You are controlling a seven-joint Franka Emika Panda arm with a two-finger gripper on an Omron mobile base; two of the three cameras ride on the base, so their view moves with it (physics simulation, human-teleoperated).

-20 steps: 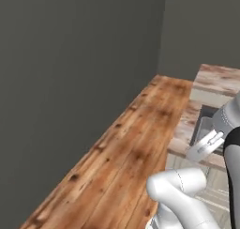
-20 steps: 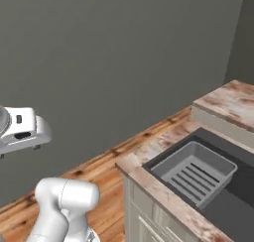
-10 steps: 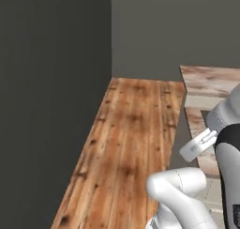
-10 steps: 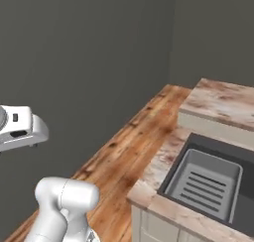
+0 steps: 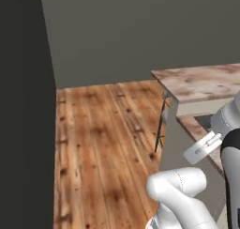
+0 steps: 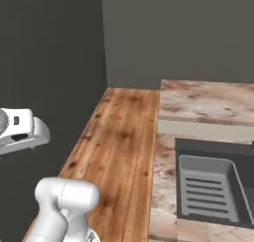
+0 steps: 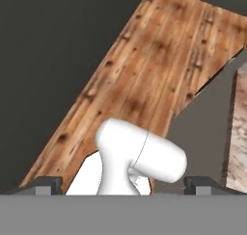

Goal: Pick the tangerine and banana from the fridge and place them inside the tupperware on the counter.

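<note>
Our hand (image 7: 123, 185) is hanging with its two dark fingertips (image 7: 44, 185) spread wide at the bottom edge of the hand view, and we are gripping nothing. Beyond the fingertips we are looking down on the wooden floor (image 7: 159, 70), running away between a dark grey wall (image 7: 53, 51) on one side and the marbled island (image 6: 208, 104) on the other. In the right base view the island is showing a dark sink (image 6: 218, 191) with a ribbed grey rack in it. We are not making out the fridge, tangerine, banana or tupperware here.
</note>
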